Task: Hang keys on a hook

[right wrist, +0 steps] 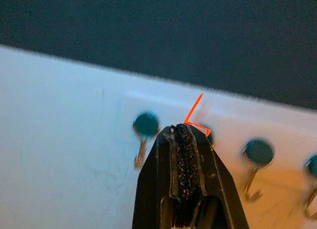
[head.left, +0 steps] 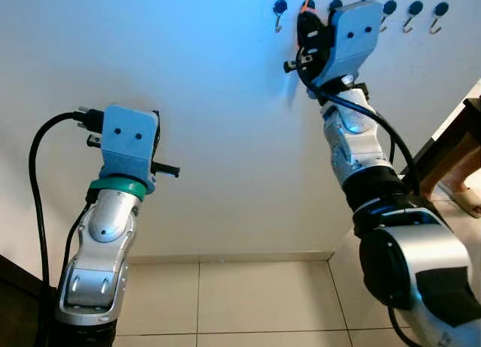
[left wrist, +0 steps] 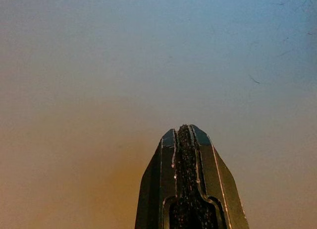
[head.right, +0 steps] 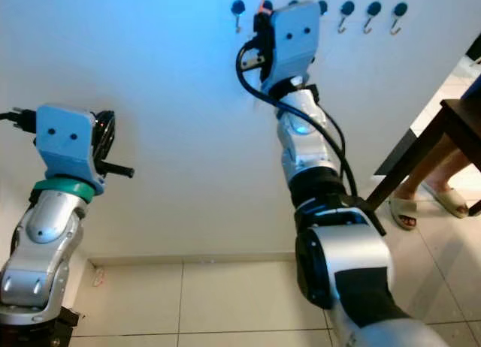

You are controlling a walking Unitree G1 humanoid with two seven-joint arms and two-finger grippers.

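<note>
A row of dark-capped metal hooks (head.left: 415,10) runs along the top of the white wall. My right gripper (right wrist: 185,131) is raised to that row, its fingertips pressed close to the second hook from the left (right wrist: 208,135). It is shut on a thin orange cord (right wrist: 194,112) that pokes out past the tips; the same orange cord (head.left: 305,4) shows beside the blue wrist housing. The keys themselves are hidden. The leftmost hook (right wrist: 146,126) hangs bare just beside the fingers. My left gripper (left wrist: 185,132) is shut and empty, pointing at the plain wall lower down.
A dark wooden table (head.right: 451,114) stands at the right. A person's feet in sandals (head.right: 406,209) rest under it. Pale floor tiles (head.left: 255,302) meet the wall at a baseboard below my arms.
</note>
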